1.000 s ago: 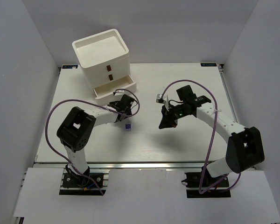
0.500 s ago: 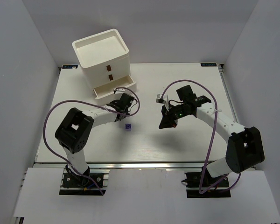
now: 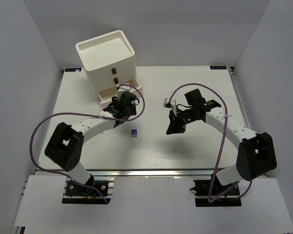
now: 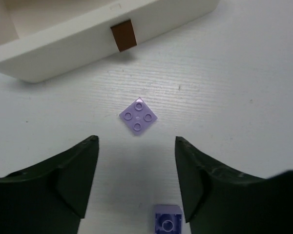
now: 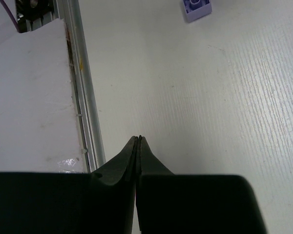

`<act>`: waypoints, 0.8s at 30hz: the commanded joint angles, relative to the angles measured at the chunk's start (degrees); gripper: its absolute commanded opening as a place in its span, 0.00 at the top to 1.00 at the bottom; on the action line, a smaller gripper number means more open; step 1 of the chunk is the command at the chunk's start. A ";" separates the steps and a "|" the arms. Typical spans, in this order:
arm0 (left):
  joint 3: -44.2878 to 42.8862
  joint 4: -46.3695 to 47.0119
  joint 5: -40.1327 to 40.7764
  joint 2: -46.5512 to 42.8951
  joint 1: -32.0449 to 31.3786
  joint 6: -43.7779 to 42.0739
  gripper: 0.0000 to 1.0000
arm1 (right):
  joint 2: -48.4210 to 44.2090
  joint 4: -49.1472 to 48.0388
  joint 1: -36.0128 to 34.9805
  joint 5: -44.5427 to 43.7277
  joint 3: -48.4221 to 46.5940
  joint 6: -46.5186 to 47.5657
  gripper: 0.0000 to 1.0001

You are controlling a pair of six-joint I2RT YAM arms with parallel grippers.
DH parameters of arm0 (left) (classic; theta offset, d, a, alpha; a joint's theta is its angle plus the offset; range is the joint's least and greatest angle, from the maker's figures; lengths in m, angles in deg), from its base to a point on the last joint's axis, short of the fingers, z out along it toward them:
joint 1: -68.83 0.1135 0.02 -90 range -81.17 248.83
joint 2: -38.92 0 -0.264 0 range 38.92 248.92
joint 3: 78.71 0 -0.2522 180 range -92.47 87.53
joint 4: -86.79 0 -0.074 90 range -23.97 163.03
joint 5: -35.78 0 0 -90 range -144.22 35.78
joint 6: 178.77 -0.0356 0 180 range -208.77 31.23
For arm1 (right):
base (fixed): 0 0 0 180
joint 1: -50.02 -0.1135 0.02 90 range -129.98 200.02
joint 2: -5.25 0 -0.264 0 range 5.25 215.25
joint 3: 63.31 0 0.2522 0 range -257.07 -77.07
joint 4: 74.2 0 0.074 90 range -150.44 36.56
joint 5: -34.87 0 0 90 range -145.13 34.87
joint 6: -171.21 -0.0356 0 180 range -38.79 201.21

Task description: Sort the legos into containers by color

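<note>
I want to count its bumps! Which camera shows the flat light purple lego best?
Left wrist view: the flat light purple lego lies close and sharp, four studs showing. The top view and the right wrist view do not show it.

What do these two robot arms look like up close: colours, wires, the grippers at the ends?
The left arm and the right arm match: slim white tubes joined by chunky black joint blocks. A thin purple cable loops loosely along each. Each ends in a gripper with two dark, wedge-shaped fingers, as on the left gripper and the right gripper. I can read no markings.
</note>
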 commanded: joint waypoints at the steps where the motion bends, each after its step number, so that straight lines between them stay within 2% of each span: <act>1: -0.79 -0.78 -2.70 2.64 0.33 0.15 0.25 | 0.34 1.09 0.20 0.77 -2.29 0.38 1.00; 3: -1.66 -0.69 -4.10 5.27 0.33 0.32 0.21 | 0.25 1.09 0.21 0.77 -2.29 0.38 1.00; 9: -5.43 -0.60 -5.17 10.90 0.33 0.76 0.20 | 0.25 1.44 0.12 0.86 -2.47 0.73 1.00; 18: -12.03 -2.88 -1.04 19.33 0.86 1.46 0.20 | -0.19 1.88 0.12 1.21 -2.73 1.17 1.00; 24: -13.62 -3.77 0.63 21.02 1.38 1.47 0.21 | -0.27 2.06 0.12 1.21 -2.73 1.26 1.00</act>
